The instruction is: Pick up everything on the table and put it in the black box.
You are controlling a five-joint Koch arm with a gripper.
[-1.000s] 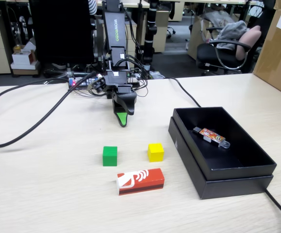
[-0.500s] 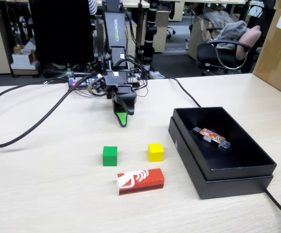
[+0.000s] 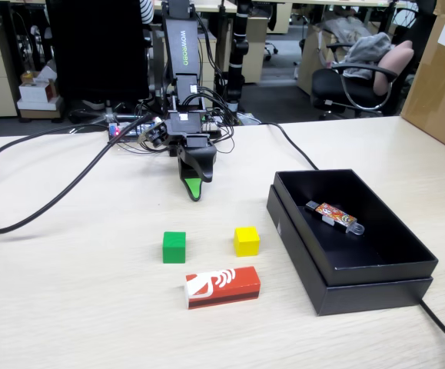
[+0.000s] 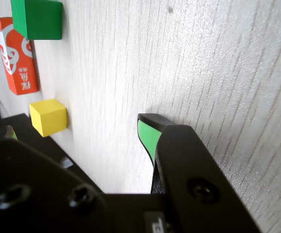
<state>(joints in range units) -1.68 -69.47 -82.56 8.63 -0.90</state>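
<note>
The green cube [image 3: 174, 247], the yellow cube [image 3: 247, 241] and the red carton [image 3: 222, 287] with a white end lie on the pale wood table [image 3: 76, 292], left of the black box [image 3: 383, 286]. My gripper [image 3: 195, 187] points down at the table behind the cubes, apart from them, and holds nothing. In the wrist view the gripper [image 4: 79, 133] is open: one green-padded finger [image 4: 147, 136] is at the right and the other tip is far left, with bare table between. The green cube [image 4: 37, 18], red carton [image 4: 16, 58] and yellow cube [image 4: 48, 116] show at the left.
A small colourful USB stick lies inside the black box. A black cable [image 3: 45, 204] loops over the table's left side. Another cable [image 3: 295, 150] runs behind the box. A brown cardboard carton [image 3: 441, 77] stands at the far right.
</note>
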